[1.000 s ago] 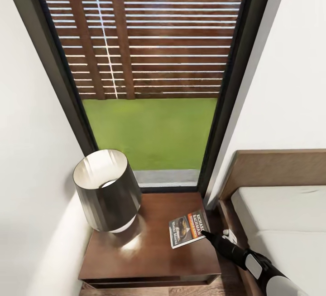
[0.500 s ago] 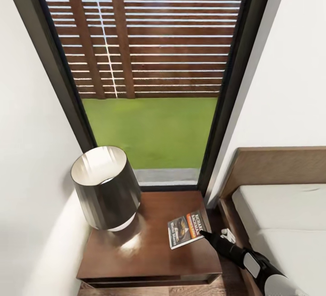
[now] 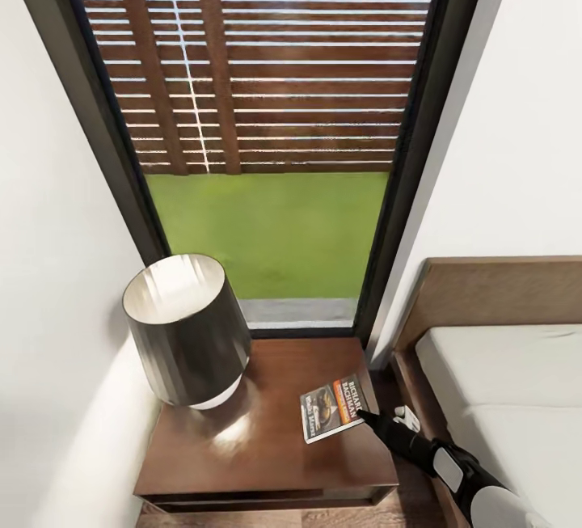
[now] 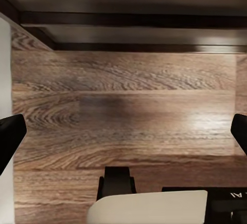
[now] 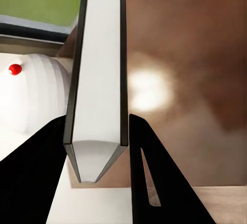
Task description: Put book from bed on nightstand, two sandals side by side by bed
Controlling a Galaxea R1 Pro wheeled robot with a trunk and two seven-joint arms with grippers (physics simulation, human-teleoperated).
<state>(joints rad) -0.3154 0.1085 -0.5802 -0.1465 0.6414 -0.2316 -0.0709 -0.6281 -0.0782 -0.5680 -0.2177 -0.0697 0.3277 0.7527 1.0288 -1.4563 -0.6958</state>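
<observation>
The book (image 3: pixel 331 408), dark with an orange picture and white letters, lies flat over the right part of the nightstand (image 3: pixel 259 451). My right gripper (image 3: pixel 364 416) reaches in from the bed side and is shut on the book's near edge. In the right wrist view the book (image 5: pixel 100 80) shows edge-on, with a black finger (image 5: pixel 36 172) pressed to each side. I cannot tell whether the book touches the wood. My left gripper (image 4: pixel 123 136) hangs open over the plank floor. The bed (image 3: pixel 501 382) is at the right. The sandals are out of view.
A dark lamp (image 3: pixel 186 334) with a white base (image 5: pixel 31 95) takes up the nightstand's left half. Behind it is a tall black-framed window (image 3: pixel 267 107) with slats and grass outside. White walls close in on the left and right. The brown headboard (image 3: pixel 493 293) stands by the nightstand.
The rest of the head view has shifted slightly, so the camera moved. The book and the right gripper keep their place in the picture.
</observation>
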